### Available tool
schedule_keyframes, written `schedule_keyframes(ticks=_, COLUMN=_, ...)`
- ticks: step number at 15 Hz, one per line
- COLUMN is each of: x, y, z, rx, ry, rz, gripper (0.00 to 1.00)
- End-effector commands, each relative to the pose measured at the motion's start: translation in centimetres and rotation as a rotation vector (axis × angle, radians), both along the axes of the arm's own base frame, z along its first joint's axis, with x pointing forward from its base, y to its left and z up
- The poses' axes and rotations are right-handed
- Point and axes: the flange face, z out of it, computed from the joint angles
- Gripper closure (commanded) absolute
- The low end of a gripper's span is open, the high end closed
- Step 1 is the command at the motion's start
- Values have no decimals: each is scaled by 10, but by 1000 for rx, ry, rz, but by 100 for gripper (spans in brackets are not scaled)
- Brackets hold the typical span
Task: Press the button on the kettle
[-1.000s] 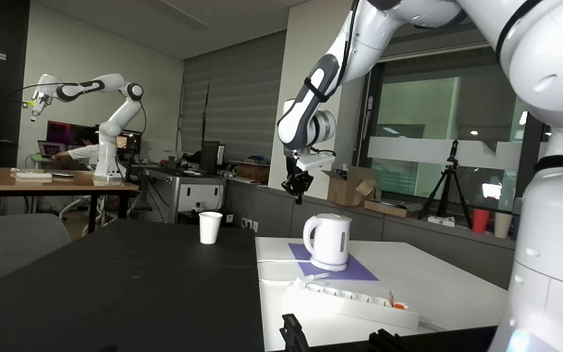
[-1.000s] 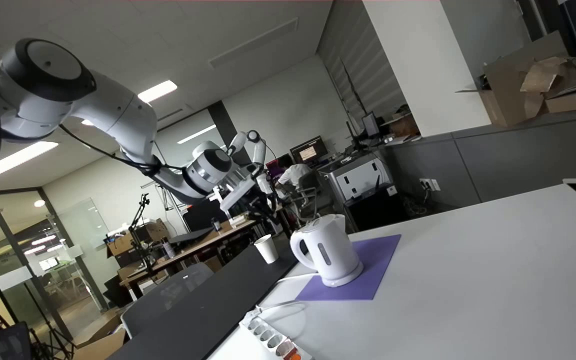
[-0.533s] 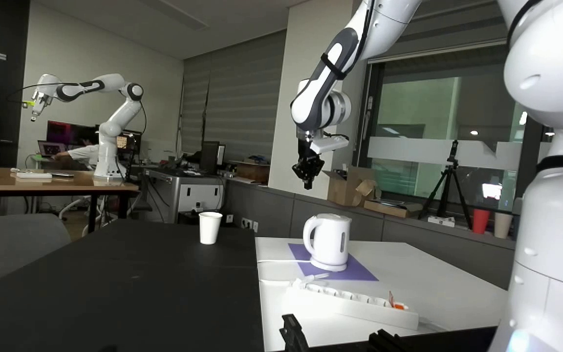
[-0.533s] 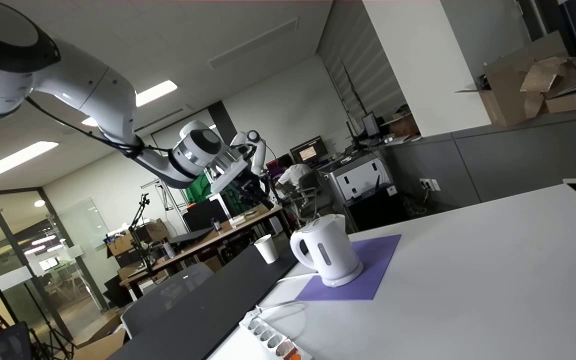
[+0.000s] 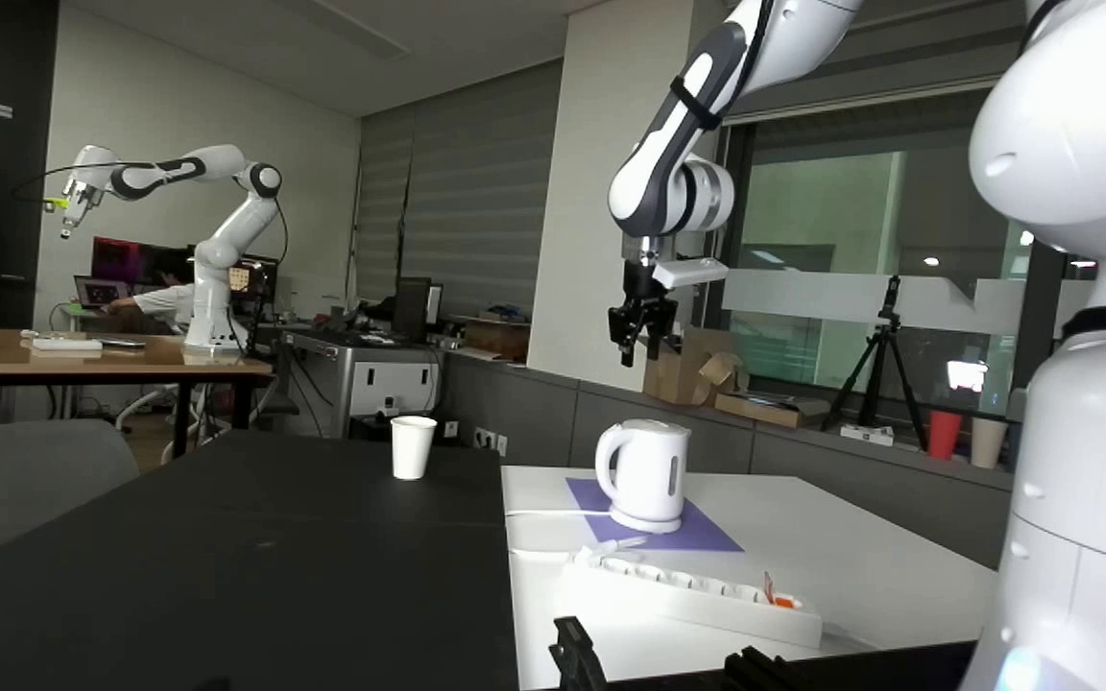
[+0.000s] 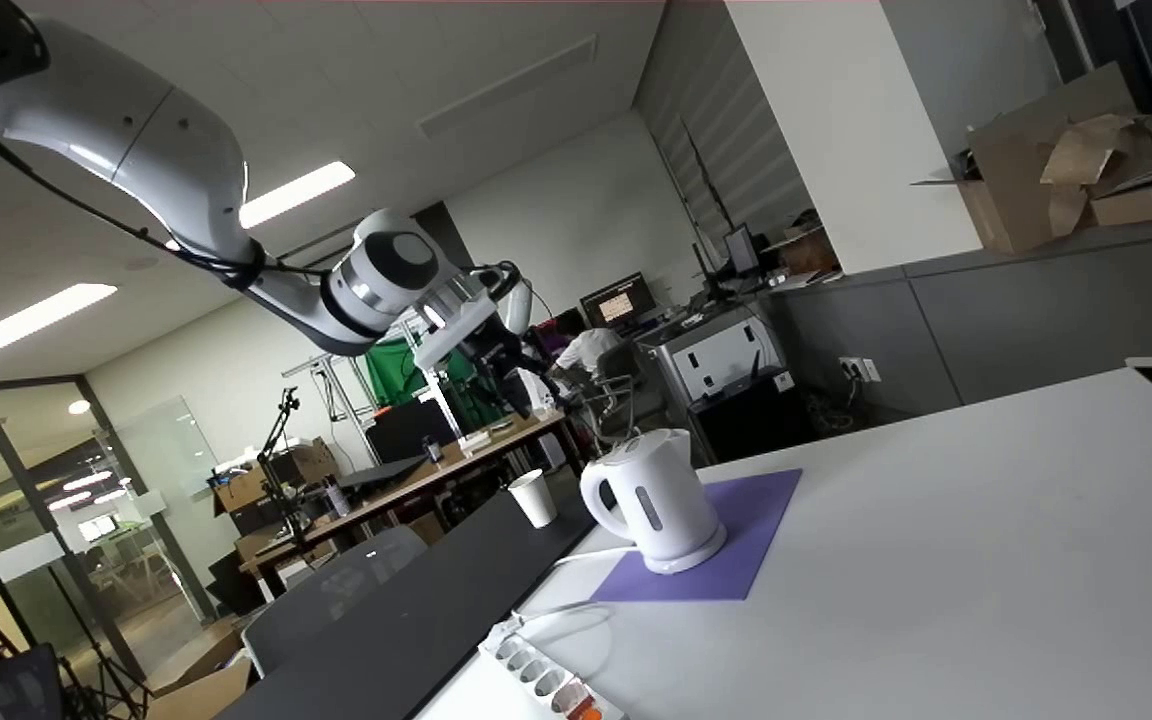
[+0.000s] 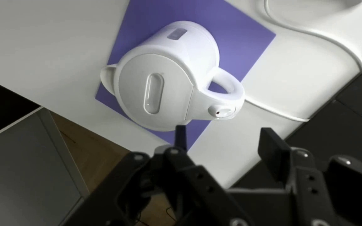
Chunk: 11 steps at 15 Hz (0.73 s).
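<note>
The white kettle stands upright on a purple sheet in both exterior views. From above, in the wrist view, the kettle shows its lid, its spout at the left and its loop handle at the right. A small oval button with a dark red dot sits on top of the handle. My gripper is open, its black fingers wide apart with nothing between them. In an exterior view the gripper hangs in the air well above the kettle, touching nothing.
A white power strip lies in front of the kettle, and a white cord runs from the kettle. On the adjoining dark table stands a white paper cup. A cardboard box sits on the ledge behind.
My gripper has risen and drawn back, shifting right in an exterior view, and its fingers have spread apart. The kettle and the cup have stayed in place.
</note>
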Motion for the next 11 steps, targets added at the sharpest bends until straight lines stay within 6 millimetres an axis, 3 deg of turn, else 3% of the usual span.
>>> schedule_keyframes(ticks=1, x=-16, y=-13, z=9, rx=22, ry=10, rz=-3, gripper=7)
schedule_keyframes(ticks=2, x=-17, y=-16, z=10, rx=27, ry=16, rz=-4, gripper=0)
schedule_keyframes(ticks=3, x=-18, y=-18, z=9, rx=30, ry=27, rz=-10, gripper=0)
schedule_keyframes(ticks=4, x=-8, y=-14, z=3, rx=17, ry=17, rz=-7, gripper=11)
schedule_keyframes(ticks=6, x=-9, y=-18, z=2, rx=21, ry=22, rz=-8, gripper=0)
schedule_keyframes(ticks=11, x=-11, y=-16, z=1, rx=22, ry=25, rz=-6, gripper=0)
